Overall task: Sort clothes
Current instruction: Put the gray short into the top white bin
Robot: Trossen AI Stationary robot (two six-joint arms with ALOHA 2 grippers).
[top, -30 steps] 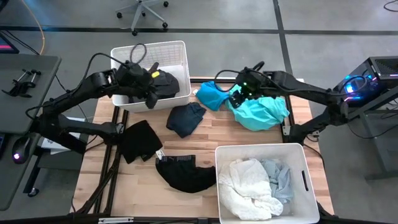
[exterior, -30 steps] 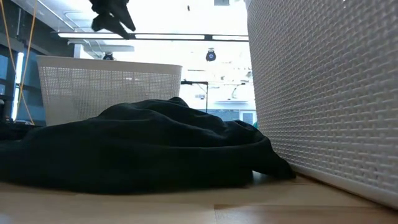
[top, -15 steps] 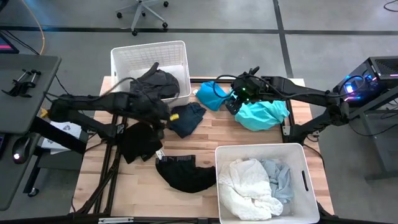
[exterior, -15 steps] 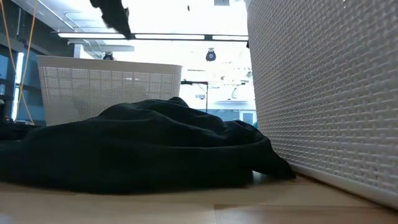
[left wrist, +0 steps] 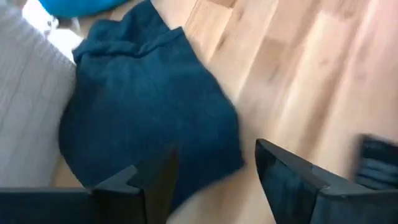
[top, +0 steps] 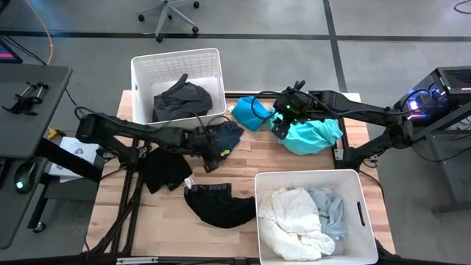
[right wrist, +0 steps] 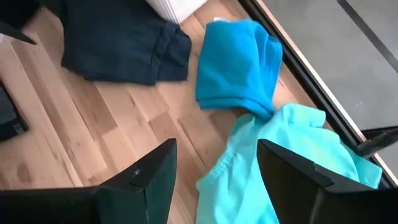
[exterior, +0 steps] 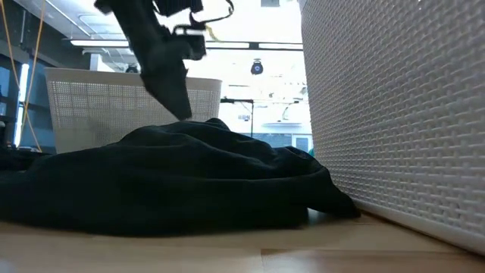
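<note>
So the landmark here is the dark navy garment [top: 221, 138] lying in the middle of the wooden table [top: 243, 165]. The left gripper [top: 213, 151] is right over the front edge of it, fingers spread apart with nothing between them. In the left wrist view you can see that same garment [left wrist: 146, 109] spread out just past the open fingers [left wrist: 155, 180], partly tucked against the wall of a white bin.

That white bin [top: 176, 62] sits just behind and to the left of the navy piece, with a dark grey garment [top: 180, 97] dumped inside it. To the left of the navy piece a black garment [top: 165, 168] lies on the table, and in front of it there's another black garment [top: 219, 206] lying flat. That last one fills the lower left part of the low view [exterior: 174, 178].

To the right of the navy piece is a bright blue garment [top: 250, 112], and past that a turquoise garment [top: 313, 136]. The right gripper [top: 283, 124] hovers between those two, jaws open and empty. The right wrist view shows the blue one [right wrist: 236, 62] touching the turquoise one [right wrist: 273, 155].

Front right of the navy piece is a second white bin [top: 360, 213] holding a white garment [top: 291, 221] and a pale grey-blue garment [top: 331, 210].
</note>
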